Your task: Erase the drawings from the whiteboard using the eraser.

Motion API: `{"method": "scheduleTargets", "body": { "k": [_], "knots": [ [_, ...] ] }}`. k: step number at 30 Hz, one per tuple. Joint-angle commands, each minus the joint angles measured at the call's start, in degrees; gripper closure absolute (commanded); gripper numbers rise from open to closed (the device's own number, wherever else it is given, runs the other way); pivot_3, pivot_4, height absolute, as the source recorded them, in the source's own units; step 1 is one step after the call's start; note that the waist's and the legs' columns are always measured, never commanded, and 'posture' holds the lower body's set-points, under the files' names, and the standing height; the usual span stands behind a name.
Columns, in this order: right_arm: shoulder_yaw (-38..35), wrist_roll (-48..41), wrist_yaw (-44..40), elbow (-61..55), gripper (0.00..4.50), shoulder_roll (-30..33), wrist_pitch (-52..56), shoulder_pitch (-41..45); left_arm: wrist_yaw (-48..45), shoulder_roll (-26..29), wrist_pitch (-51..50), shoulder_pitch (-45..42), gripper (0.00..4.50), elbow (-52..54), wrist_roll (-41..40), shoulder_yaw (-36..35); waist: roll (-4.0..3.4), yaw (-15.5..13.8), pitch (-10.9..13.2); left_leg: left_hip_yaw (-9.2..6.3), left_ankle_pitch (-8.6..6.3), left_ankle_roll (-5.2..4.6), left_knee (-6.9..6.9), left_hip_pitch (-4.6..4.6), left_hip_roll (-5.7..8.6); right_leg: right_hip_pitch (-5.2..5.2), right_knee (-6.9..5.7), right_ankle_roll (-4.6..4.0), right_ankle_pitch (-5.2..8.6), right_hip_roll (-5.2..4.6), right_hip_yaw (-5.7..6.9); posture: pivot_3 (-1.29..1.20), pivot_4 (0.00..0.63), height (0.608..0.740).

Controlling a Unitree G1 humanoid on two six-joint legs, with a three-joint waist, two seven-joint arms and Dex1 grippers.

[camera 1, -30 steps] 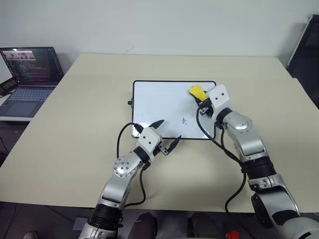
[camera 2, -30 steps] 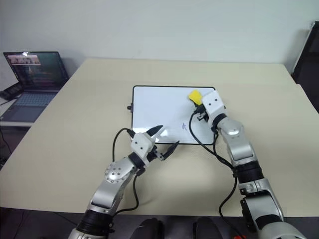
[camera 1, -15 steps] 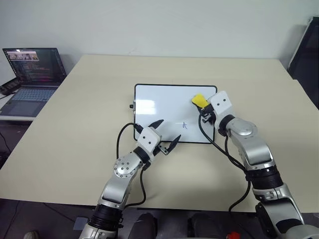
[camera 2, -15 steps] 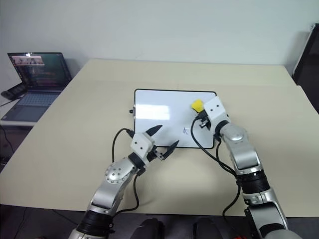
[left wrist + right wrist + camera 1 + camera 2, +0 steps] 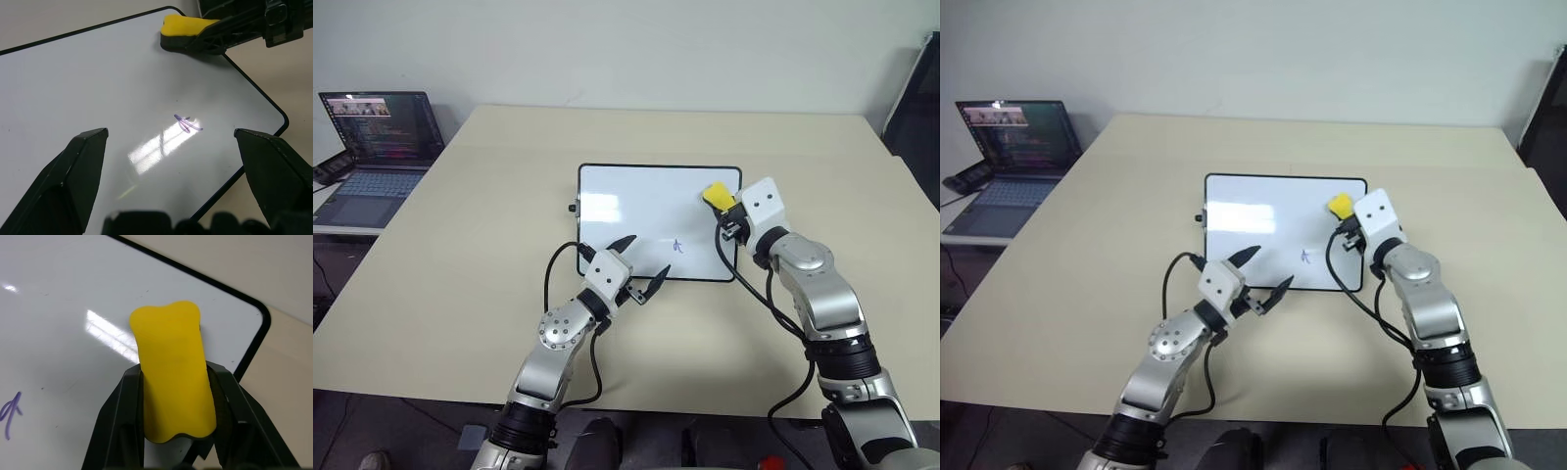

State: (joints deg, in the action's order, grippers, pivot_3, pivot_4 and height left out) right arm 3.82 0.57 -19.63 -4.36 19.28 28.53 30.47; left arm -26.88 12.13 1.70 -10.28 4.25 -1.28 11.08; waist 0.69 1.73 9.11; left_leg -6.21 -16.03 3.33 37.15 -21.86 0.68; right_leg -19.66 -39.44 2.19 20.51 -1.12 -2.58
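Note:
The whiteboard [image 5: 636,211] lies flat in the middle of the beige table, white with a thin black frame. One small blue-purple drawing [image 5: 676,247] sits a little right of its centre, toward the near edge, also seen as the drawing [image 5: 188,123]. My right gripper [image 5: 722,204] is shut on the yellow eraser [image 5: 716,195], which rests over the board's far right corner, beyond the drawing; its fingers [image 5: 122,401] clamp the eraser [image 5: 171,367] on both sides. My left gripper [image 5: 648,255] stands open over the board's near edge, left of the drawing, holding nothing.
An open laptop [image 5: 372,137] sits on a lower side table at the far left. A dark object [image 5: 915,98] leans at the far right. Bare beige tabletop [image 5: 489,215] surrounds the board on all sides.
My right gripper has carried the eraser a little to the right and nearer, toward the board's right edge. The left gripper has stayed where it was.

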Motion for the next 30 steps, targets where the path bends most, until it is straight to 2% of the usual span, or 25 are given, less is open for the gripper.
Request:
{"method": "scheduleTargets", "body": {
  "k": [1,7,12,25,30],
  "knots": [
    [-0.56,-0.32,1.07,-0.01,3.13,-1.66,-4.84,2.53,0.08,-0.32,1.13,-0.66,0.0,1.74,0.3,0.71,0.0,0.14,0.0,0.02,0.0,0.01,-0.03,-0.03,-0.01,-0.03,0.03,0.0,0.0,0.0,0.0,0.0,0.15,0.74],
    [1.53,1.24,1.1,5.5,3.13,-3.72,-7.4,5.53,0.21,-0.15,1.02,-0.5,0.0,1.99,0.33,0.55,-0.03,0.25,0.02,0.07,0.04,0.07,-0.15,-0.08,-0.05,-0.07,0.23,0.0,0.0,0.01,0.0,0.0,0.15,0.74],
    [4.05,3.53,-0.67,8.06,3.13,-1.75,-2.36,5.0,0.48,0.01,0.74,-0.16,0.0,2.6,0.34,0.51,-0.03,0.12,0.01,0.06,0.04,0.07,-0.14,-0.08,-0.04,-0.05,0.26,0.0,0.0,0.0,0.0,0.0,0.15,0.74],
    [0.54,3.09,0.45,-6.59,3.13,2.06,9.37,-6.34,-0.06,-0.47,0.68,-0.74,0.0,2.12,-0.01,1.47,-0.02,-0.22,-0.01,-0.13,0.0,0.0,-0.08,0.13,-0.01,0.31,0.31,0.0,0.0,-0.02,0.03,0.0,0.15,0.74],
    [-0.58,1.93,0.92,-10.15,3.13,0.93,7.48,-8.52,-0.47,-0.69,0.95,-1.24,0.0,1.49,-0.06,1.64,-0.02,-0.17,0.0,-0.14,0.0,0.0,-0.08,0.12,0.0,0.32,0.33,0.0,0.0,-0.02,0.03,0.0,0.15,0.74]
  ]
}}
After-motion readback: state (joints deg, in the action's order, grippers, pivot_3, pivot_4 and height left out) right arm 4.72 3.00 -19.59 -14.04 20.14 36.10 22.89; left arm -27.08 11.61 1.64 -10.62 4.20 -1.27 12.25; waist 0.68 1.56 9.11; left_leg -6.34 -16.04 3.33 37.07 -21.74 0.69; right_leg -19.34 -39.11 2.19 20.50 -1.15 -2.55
